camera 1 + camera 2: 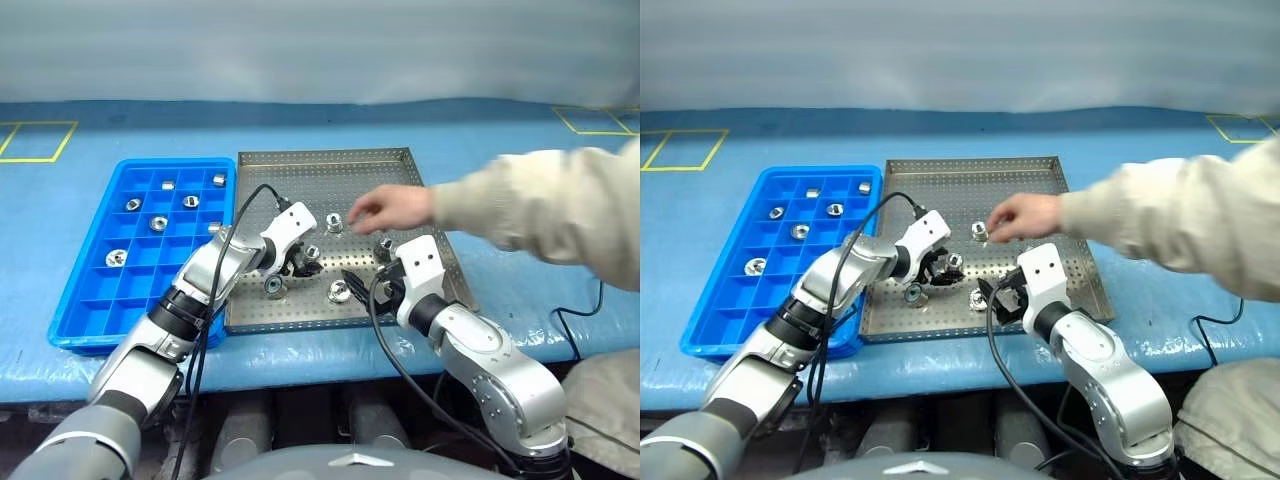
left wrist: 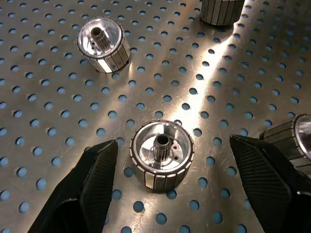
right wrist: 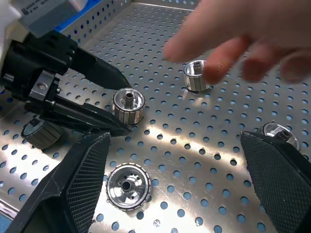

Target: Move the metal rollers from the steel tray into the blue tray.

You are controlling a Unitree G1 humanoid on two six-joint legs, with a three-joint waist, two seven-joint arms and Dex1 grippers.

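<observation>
Two grippers work low over the steel tray (image 1: 300, 320), which lies on the blue surface (image 1: 500, 150) with the blue tray (image 1: 85, 310) touching its left side. The right gripper (image 3: 180, 160) is nearest, with its fingers spread wide and holding nothing; one roller (image 3: 126, 185) lies flat on the perforated floor between its fingers, near the left one. Just beyond, the left gripper (image 1: 297, 262) points down into the tray, and its fingers (image 2: 87, 184) stand open on both sides of a roller (image 2: 162, 154) without touching it, as the left wrist view shows. More metal rollers (image 2: 103, 42) lie scattered around on the tray floor, and one dark roller (image 1: 272, 285) lies on its side close to the left gripper. Farther back, a person's hand (image 1: 392, 208) in a beige sleeve (image 1: 540, 205) reaches in from the right over a roller (image 1: 334, 221) in the middle of the steel tray. In the blue tray, several rollers (image 1: 158, 223) sit each in its own compartment, mostly in the far half.
</observation>
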